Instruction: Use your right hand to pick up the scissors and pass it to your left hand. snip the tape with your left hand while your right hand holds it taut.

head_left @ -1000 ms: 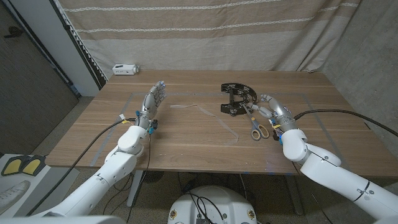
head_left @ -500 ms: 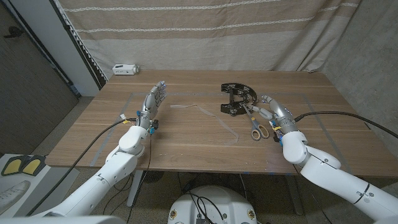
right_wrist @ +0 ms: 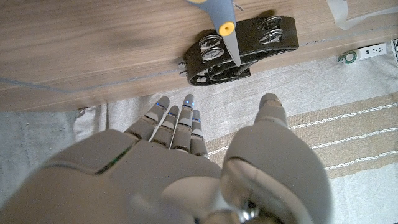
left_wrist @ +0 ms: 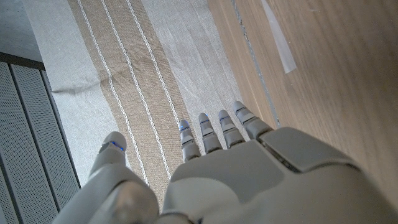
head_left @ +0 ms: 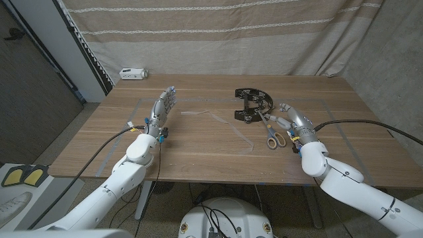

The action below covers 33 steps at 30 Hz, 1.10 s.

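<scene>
Grey-fingered and holding nothing, your right hand (head_left: 291, 119) stands fingers apart just beside the scissors (head_left: 271, 131), which lie toward the table's (head_left: 198, 149) right edge with blades resting on the black tambourine. Come in at the handles, not the blades. Your left hand (head_left: 160, 110) waits open near the left edge.

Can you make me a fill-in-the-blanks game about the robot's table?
1. The scissors have handles coloured ____.
2. The hand nearest the scissors is the robot's ____ hand.
3. The scissors' blades rest on a ____ tambourine.
4. The left hand is holding ____.

Missing words: yellow; right; black; nothing
</scene>
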{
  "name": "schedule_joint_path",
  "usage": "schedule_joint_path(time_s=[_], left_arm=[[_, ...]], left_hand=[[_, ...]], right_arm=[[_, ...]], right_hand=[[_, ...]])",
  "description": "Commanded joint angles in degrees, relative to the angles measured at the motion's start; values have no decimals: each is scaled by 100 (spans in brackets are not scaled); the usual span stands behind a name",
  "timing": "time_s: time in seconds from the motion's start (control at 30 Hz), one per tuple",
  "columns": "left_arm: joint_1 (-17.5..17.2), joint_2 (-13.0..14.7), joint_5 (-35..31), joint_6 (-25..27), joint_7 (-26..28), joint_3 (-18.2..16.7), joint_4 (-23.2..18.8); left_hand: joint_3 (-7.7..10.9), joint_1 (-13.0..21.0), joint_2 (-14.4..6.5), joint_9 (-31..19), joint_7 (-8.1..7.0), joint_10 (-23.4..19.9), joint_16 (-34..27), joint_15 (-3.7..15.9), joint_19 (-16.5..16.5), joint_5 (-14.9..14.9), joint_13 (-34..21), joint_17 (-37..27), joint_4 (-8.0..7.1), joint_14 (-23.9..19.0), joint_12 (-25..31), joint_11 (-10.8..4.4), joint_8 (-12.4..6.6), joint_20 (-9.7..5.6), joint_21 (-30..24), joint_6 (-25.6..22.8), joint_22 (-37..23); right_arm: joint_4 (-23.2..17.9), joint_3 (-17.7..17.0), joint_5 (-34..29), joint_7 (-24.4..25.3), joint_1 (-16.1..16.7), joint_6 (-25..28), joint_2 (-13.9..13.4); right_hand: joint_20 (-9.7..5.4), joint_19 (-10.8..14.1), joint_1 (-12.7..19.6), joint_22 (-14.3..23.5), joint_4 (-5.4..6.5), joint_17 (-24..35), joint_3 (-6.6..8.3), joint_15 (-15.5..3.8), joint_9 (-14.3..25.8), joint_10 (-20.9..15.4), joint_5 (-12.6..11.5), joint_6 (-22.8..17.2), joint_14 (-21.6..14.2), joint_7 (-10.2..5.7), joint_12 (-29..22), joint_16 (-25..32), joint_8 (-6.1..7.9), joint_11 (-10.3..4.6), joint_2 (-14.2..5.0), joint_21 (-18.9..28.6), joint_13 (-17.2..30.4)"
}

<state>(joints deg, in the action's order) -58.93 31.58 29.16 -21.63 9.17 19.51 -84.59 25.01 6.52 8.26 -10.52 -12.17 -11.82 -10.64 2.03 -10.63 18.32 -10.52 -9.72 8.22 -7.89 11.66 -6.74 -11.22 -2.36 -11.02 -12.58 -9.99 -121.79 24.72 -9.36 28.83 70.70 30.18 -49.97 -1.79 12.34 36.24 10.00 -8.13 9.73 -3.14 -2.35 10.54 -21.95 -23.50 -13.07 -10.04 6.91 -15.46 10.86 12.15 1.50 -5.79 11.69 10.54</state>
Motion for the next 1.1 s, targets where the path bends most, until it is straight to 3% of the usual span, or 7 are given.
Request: schedule_joint_path(time_s=[0.03, 0.33, 0.53, 0.77, 0.87, 1.07, 1.1], left_arm=[[-36, 28, 6, 35, 14, -16, -65], [-74, 67, 21, 45, 8, -43, -111], [-110, 92, 20, 66, 25, -57, -148], [-132, 100, 2, 54, 36, -62, -152], [-133, 93, 7, 49, 35, -61, -143], [-132, 90, 15, 68, 20, -48, -149], [-131, 93, 14, 73, 16, -45, -151]], left_hand=[[-31, 38, 42, -17, -4, -44, 16, 803, -56, 21, -16, -31, 20, 25, 6, 20, 0, -414, -17, -3, -15], [-41, 39, 42, -17, -14, -37, 15, 796, -49, 25, -16, -31, 20, 24, 2, 30, 0, -412, -14, -7, -15], [-46, 41, 41, -17, -11, -30, 16, 796, -47, 28, -16, -31, 19, 27, -2, 35, 4, -410, -14, 0, -15], [-52, 42, 39, -17, -13, -37, 18, 795, -45, 30, -16, -31, 18, 31, 0, 30, 7, -411, -13, 5, -15], [-55, 42, 37, -17, -11, -36, 17, 795, -45, 31, -16, -31, 18, 30, -1, 28, 7, -411, -13, 6, -15], [-61, 43, 34, -17, -11, -44, 17, 788, -45, 32, -16, -31, 16, 30, 1, 30, 7, -413, -13, 6, -15], [-62, 43, 33, -17, -15, -47, 16, 793, -45, 33, -16, -31, 16, 29, 2, 32, 8, -413, -14, 7, -15]], right_arm=[[-134, 39, -15, -104, 35, 327, -24], [-189, 127, -35, -133, 2, 500, -14], [-193, 160, -18, -179, -33, 534, -41], [-177, 199, 3, -230, -82, 558, -72], [-177, 181, 37, -237, -81, 559, -79], [-177, 178, 58, -195, -72, 592, -74], [-180, 172, 49, -155, -53, 571, -68]], right_hand=[[30, 113, 77, 17, -32, 25, 12, -103, 27, 4, -21, -119, -119, -139, 19, 7, 44, 6, 14, 45, 16], [88, 269, 72, 24, 9, 32, -13, -116, 37, -148, -4, -278, -276, -81, -17, 31, 74, 11, 19, 77, 21], [95, 364, 68, 35, 36, 44, -30, -190, 48, -110, 13, -229, -439, -221, 9, 65, 35, -45, 15, 94, 38], [94, 496, 73, 47, 56, 61, -43, -269, 58, -174, 31, -229, -692, -235, -8, 131, 21, -64, 7, 126, 57], [114, 641, 113, 53, 51, 64, -47, -403, 62, -130, 48, -221, -845, -379, 27, 147, 7, -146, 8, 159, 61], [69, 802, 159, 59, 45, 66, -47, -475, 66, -192, 64, -337, -1026, -527, 25, 176, 44, -189, 6, 197, 60], [124, 823, 217, 62, 29, 69, -23, -506, 69, -235, 67, -388, -1147, -573, 18, 206, 60, -192, -21, 196, 60]])
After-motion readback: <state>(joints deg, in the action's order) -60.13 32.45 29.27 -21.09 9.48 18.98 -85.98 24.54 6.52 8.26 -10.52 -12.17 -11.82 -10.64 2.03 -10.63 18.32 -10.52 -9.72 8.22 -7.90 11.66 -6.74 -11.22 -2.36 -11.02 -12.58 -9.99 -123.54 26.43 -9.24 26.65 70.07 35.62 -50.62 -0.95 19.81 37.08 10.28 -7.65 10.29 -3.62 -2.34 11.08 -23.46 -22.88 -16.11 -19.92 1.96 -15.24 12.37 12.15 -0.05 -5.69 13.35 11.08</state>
